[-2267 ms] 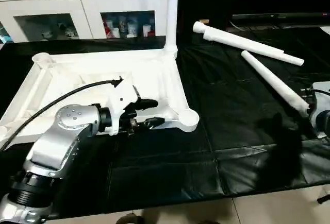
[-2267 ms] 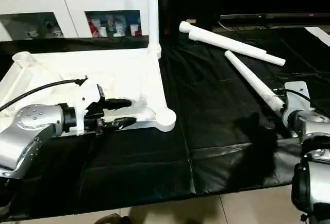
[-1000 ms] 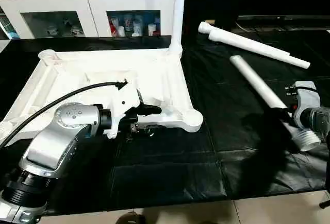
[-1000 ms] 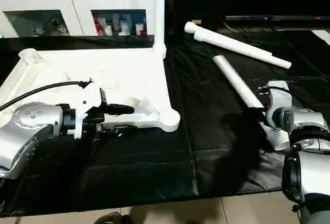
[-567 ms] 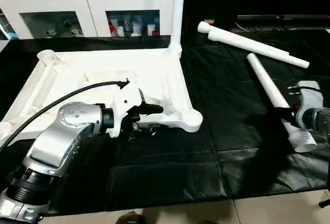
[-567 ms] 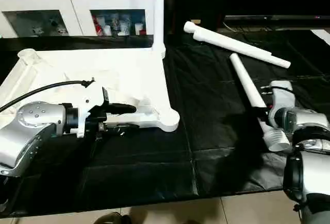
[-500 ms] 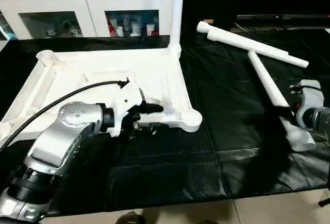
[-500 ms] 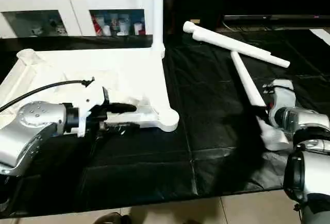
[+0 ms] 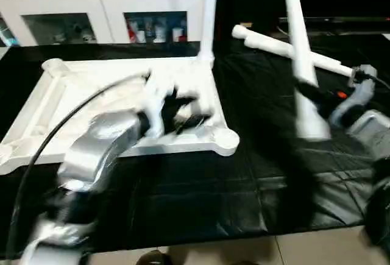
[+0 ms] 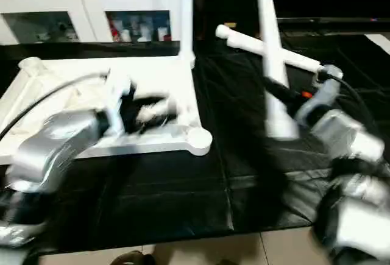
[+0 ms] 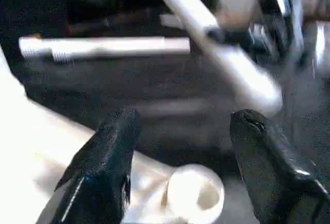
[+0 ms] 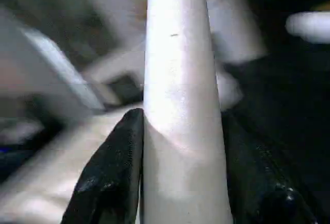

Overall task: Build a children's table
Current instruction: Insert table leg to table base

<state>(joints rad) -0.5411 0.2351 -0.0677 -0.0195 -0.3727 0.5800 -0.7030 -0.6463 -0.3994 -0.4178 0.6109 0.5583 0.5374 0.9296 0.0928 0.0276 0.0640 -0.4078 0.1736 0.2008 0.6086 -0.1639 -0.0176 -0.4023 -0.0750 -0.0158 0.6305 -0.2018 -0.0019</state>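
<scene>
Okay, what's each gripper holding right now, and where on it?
The right gripper clamps a white table leg near its wide lower end, leg upright. The left gripper is open over the tabletop's corner socket, holding nothing.

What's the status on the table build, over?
Right gripper shut on leg, held upright. Left gripper open, empty, over tabletop near its corner socket. One leg fitted. Nothing in the way.

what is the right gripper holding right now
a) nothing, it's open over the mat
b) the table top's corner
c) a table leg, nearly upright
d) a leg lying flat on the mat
c: the right gripper has its fingers clamped on a leg that stands nearly upright above the mat.
</scene>
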